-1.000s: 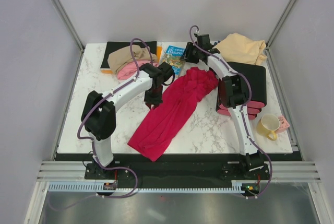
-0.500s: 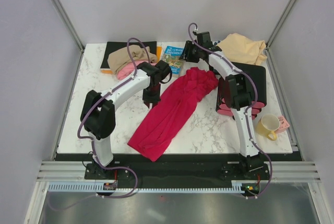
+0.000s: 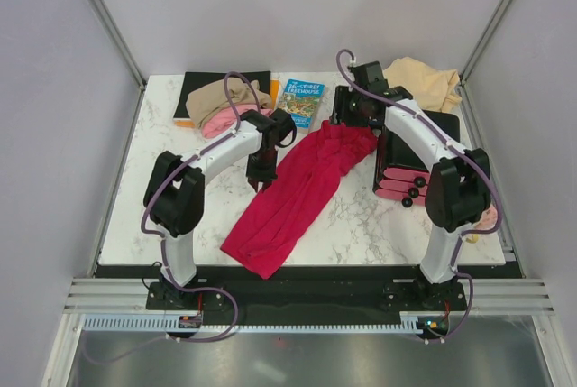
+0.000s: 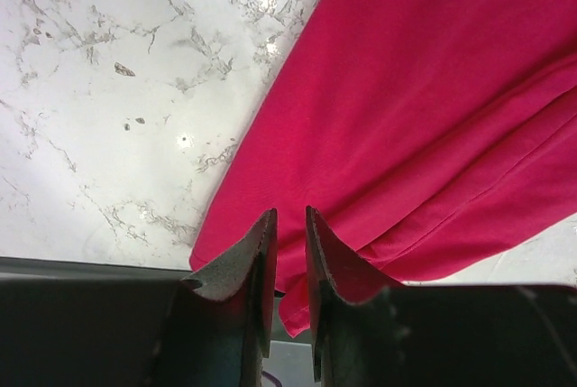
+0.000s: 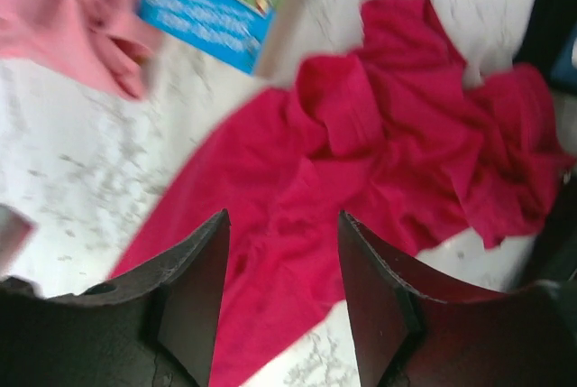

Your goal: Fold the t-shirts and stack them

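Four shirts are in view. The crimson red t-shirt (image 3: pixel 293 198) stretches diagonally across the middle of the marble surface (image 3: pixel 135 198). Its near end points toward the left arm's base and its far end is bunched in folds (plainest in the right wrist view). The tan-brown t-shirt (image 3: pixel 225 94) and the pink t-shirt (image 3: pixel 219 122) are heaped together on a black mat (image 3: pixel 203 80) at the far left corner, with the pink one on the nearer side. The peach-cream t-shirt (image 3: pixel 419 82) sits crumpled at the far right. A blue book (image 3: pixel 302 98) lies on the surface just beside the mat, beyond the red shirt's bunched end.

The left pincer (image 4: pixel 287 220) hangs over the red shirt's left edge, with its fingers (image 4: pixel 252 265) clenched to a thin slit. Red cloth shows through that slit, but I cannot tell whether any of it is nipped. The right pincer (image 5: pixel 284 220) is released, its jaws spread wide above the bunched far end and grasping nothing.
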You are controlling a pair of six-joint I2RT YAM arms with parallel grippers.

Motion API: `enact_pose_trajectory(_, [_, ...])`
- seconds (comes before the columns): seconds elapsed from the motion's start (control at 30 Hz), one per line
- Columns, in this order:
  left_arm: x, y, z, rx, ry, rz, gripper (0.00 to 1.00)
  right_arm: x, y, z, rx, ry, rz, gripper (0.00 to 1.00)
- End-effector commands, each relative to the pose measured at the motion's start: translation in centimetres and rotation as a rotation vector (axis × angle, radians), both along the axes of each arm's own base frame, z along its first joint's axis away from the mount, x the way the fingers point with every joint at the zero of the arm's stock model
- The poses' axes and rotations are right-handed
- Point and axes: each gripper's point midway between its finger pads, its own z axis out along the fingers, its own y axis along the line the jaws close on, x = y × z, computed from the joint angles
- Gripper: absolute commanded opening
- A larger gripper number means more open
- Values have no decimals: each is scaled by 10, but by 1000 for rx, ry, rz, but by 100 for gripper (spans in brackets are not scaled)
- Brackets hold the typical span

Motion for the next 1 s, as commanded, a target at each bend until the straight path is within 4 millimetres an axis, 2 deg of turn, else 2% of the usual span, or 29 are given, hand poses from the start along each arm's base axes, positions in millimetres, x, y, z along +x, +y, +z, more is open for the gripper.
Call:
enact_pose_trajectory(0.0, [5, 1, 5, -4, -14, -28, 26, -35, -16, -49, -165, 143, -40, 59])
enact_pose_trajectory(0.07, [6, 0, 4, -4, -7, -37, 26, -37, -14, -58, -200, 164, -54, 57])
enact_pose_trajectory(0.1, [5, 0, 3, -3, -1, -45, 26, -36, -17, -71, -232, 189, -67, 57])
enact_pose_trajectory(0.17, [2, 1, 0, 2, 18, -53, 26, -38, -18, -85, -254, 228, -87, 56])
enact_pose_trajectory(0.2, [-2, 4, -2, 13, 35, -66, 25, -40, -21, -100, -284, 261, -98, 55])
enact_pose_trajectory(0.3, [-12, 10, -10, 28, 78, -88, 24, -45, -26, -124, -318, 312, -123, 53])
enact_pose_trajectory(0.37, [-20, 15, -15, 42, 106, -96, 24, -48, -28, -133, -351, 318, -131, 53])
enact_pose_trajectory(0.5, [-34, 20, -24, 34, 156, -132, 15, -54, -29, -159, -387, 377, -113, 52])
enact_pose_trajectory(0.7, [-42, 16, -34, 7, 197, -154, 2, -51, -20, -174, -405, 392, -68, 51])
enact_pose_trajectory(0.8, [-47, 15, -40, 3, 220, -148, 2, -43, -15, -172, -403, 380, -62, 51])
enact_pose_trajectory(0.97, [-60, 21, -64, 31, 271, -120, 2, -28, -2, -174, -386, 365, -43, 51])
